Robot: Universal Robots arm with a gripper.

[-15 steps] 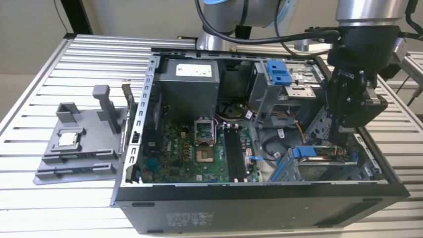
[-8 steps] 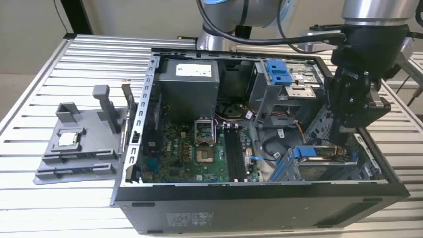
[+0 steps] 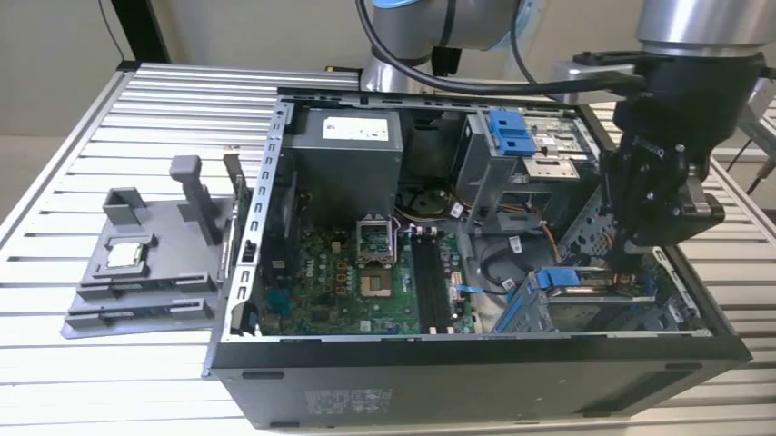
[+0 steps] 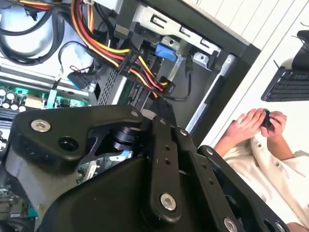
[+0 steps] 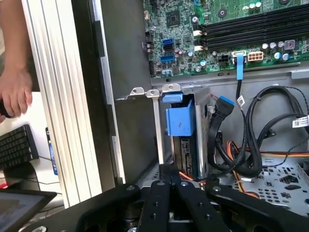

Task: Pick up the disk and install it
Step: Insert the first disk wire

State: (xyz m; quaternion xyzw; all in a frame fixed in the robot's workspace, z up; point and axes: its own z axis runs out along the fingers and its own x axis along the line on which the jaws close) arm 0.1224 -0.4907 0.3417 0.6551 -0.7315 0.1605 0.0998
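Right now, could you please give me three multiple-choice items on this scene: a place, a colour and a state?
1. Where is the gripper relative to the computer case? A outside it; B down inside it, by the disk; C beneath it.
2. What colour is the disk's bracket? A red; B green; C blue.
3. The case's side is: A open; B shut by a panel; C covered by cloth.
1 B: it hangs at the drive cage at the exterior view's right. 2 C: blue plastic in the first wrist view. 3 A: the motherboard lies bare.
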